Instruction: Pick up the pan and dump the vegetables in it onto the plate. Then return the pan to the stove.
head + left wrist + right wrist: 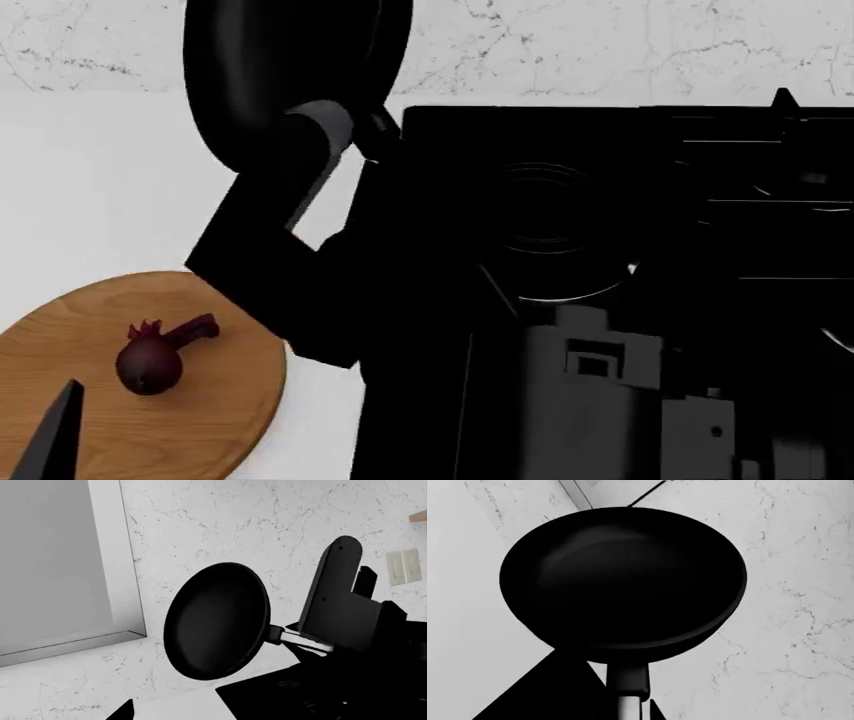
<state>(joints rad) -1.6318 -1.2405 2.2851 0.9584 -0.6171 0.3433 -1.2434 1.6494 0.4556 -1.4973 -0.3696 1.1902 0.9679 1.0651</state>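
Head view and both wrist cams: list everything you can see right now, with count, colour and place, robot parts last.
pan: one, black with a silver section on the handle, empty, held up in the air and tilted on edge, in front of the marbled wall
vegetables: two, a dark red-purple bulb with magenta stalk and a dark red stick-like piece, lying on the plate
plate: one, light-brown wood, on the white counter left of the stove
stove: one, glossy black cooktop, set in the counter
wall switch plate: one, pale, on the wall
right gripper: black, closed on the pan's handle
left gripper: only a dark tip shows at the head view's lower left; state unclear
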